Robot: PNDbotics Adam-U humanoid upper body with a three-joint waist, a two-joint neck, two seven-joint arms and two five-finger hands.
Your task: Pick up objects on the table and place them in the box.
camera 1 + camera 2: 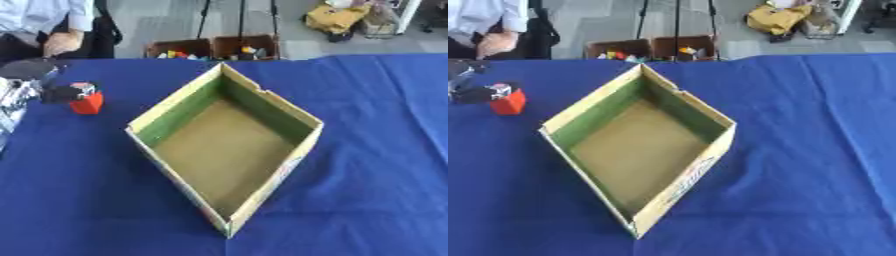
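A small red block (87,104) sits at the upper left of the frame, on the blue cloth of the counter (367,150). The robot's left hand (61,93) comes in from the left edge and is right at the block. Its dark fingers (54,95) touch the block's left side near the top. The view is too blurry there to say if they are wrapped round the block or only resting on it, so I cannot tell if they are wide or narrow. The block looks like it stands on the cloth.

To the right of the block, in the middle of the frame, is an open cardboard box (262,95). It is turned so 1 corner points to the bottom of the frame. Its walls are green inside and its floor is brown. The block is outside the box, near its left corner but not touching it.
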